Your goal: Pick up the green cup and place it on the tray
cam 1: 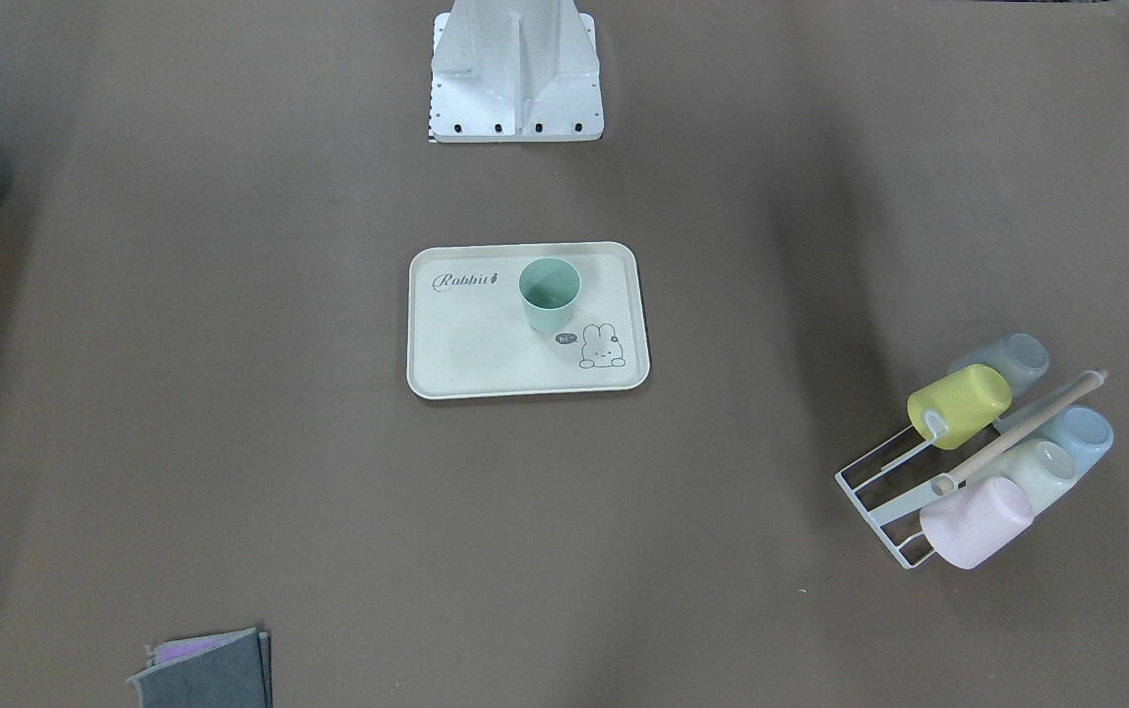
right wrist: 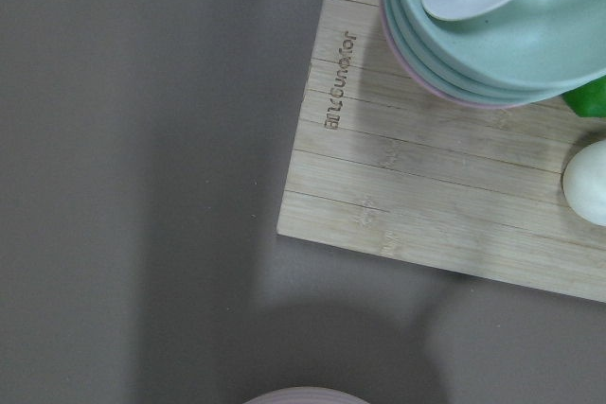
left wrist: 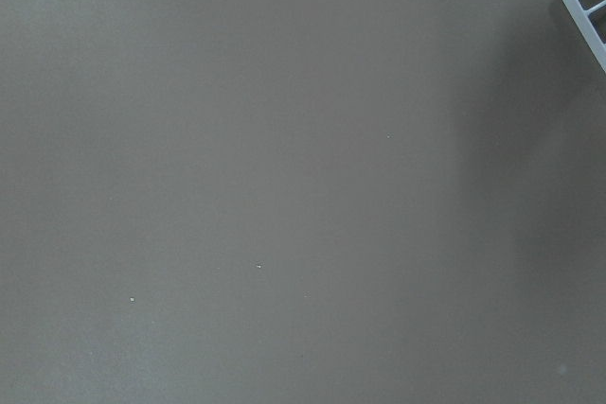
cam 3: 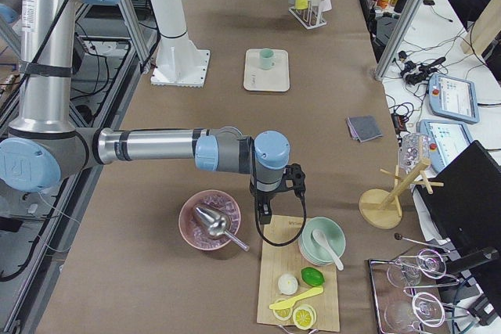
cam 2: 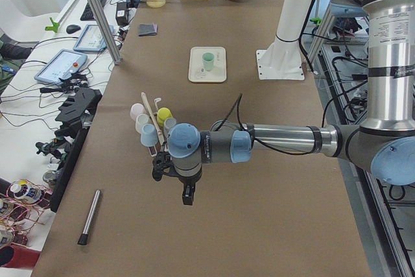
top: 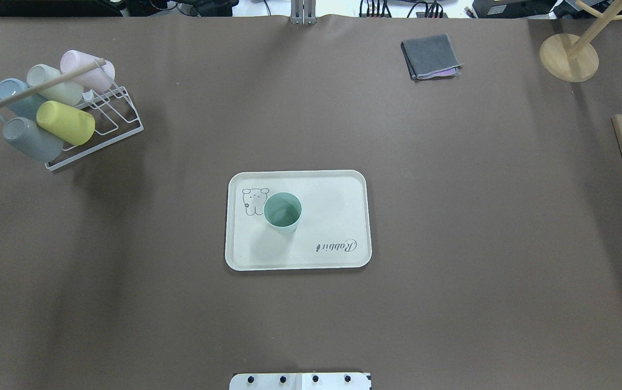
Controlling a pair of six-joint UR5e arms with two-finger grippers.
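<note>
Evidently the task looks finished: the small, handleless, slightly tapered green cup (cam 1: 550, 293) of matte plastic stands upright, mouth up, inside the flat cream-yellow rectangular tray (cam 1: 466, 344). It sits on the tray floor between the "Rabbit" script and the little bunny drawing, just beside the bunny. Nothing touches it, and no arm is near it in the overhead or front views. As far as the pictures show, no step is left beyond the arms parking.

The tray has rounded corners and a low raised rim, with a smooth, faintly speckled surface. It lies in the middle of the bench (cam 1: 230, 442), which is covered in dull brown sheet.

The left gripper (cam 2: 188, 197) hangs over bare bench close to the white wire rack (top: 121, 122), which carries pastel plastic cups hung upside down under a thin wooden rod. The right gripper (cam 3: 263, 213) hangs at the opposite end over the edge of a pale slatted bamboo board (right wrist: 426, 196) holding stacked glossy bowls (right wrist: 502, 44). Both show only in the side views, so whether either pair of jaws is open or closed cannot be told; neither wrist view shows anything held.
</note>
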